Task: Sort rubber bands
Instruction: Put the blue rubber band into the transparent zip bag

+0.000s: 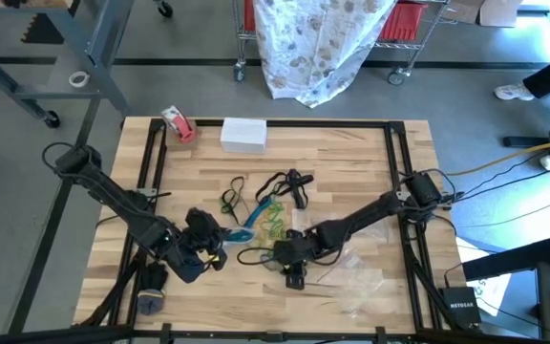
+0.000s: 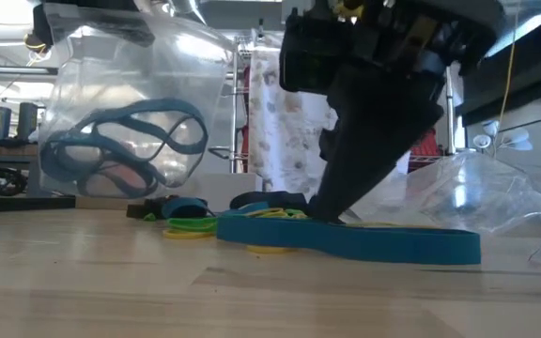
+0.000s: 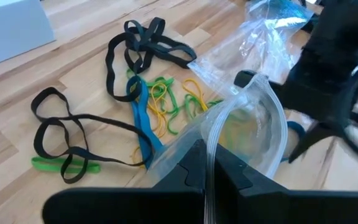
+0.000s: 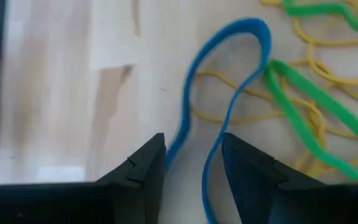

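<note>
Loose rubber bands [image 1: 265, 205] in black, blue, green and yellow lie in a heap mid-table; the left wrist view shows them as rubber bands [image 3: 135, 106]. My left gripper [image 1: 208, 241] is shut on a clear plastic bag [image 3: 247, 124], which it holds up off the table. In the low view that bag [image 2: 130, 131] has blue bands [image 2: 120, 145] inside. My right gripper [image 4: 193, 162] is open, slanting down at the table, with both strands of a blue band [image 4: 229, 93] running between its fingers. That blue band [image 2: 364, 242] stands on its edge on the wood. My left gripper pinches the bag's rim [image 3: 209, 146] beside its mouth between its two fingers. The bag stands out beyond the fingers with its mouth gaping, clear of the table. My right gripper stands over the blue band with its fingertips [image 2: 332, 211] low; whether they touch it I cannot tell.
A red-and-white tape roll [image 1: 178, 124] and a white box [image 1: 243, 134] sit at the far edge. More clear bags [image 1: 356, 277] lie near the right front. Black frame rails [image 1: 394, 153] run along the table's sides.
</note>
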Motion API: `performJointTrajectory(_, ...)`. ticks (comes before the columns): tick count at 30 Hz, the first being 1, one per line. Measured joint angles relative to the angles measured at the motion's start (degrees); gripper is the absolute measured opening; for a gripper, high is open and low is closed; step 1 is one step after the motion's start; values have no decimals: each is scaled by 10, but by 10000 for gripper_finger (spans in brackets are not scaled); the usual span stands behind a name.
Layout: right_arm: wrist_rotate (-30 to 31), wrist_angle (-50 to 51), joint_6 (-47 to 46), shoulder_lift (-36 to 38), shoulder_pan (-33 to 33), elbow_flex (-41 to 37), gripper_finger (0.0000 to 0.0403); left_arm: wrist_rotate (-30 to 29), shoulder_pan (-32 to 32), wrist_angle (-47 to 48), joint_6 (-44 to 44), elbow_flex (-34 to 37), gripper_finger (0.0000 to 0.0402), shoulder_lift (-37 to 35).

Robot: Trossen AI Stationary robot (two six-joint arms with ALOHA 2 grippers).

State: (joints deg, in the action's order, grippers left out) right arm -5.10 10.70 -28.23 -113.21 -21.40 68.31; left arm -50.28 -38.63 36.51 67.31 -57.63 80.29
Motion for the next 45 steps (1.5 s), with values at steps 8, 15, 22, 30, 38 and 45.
performJointTrajectory(8,1,-10,-5,-3,0,0,152,2,0,-1,2,0,0,14)
performJointTrajectory(15,71,-8,-2,-12,-18,0,152,1,0,-4,2,0,0,14)
performJointTrajectory(22,123,-16,-10,-31,-35,1,152,2,0,-23,-14,0,0,14)
performJointTrajectory(30,153,-33,-14,-40,-39,1,143,2,0,-31,-17,0,0,14)
performJointTrajectory(38,160,-26,-4,-40,-38,1,23,2,0,-32,-15,0,0,14)
performJointTrajectory(45,163,31,2,-9,-49,-2,8,2,-1,-34,-11,0,0,14)
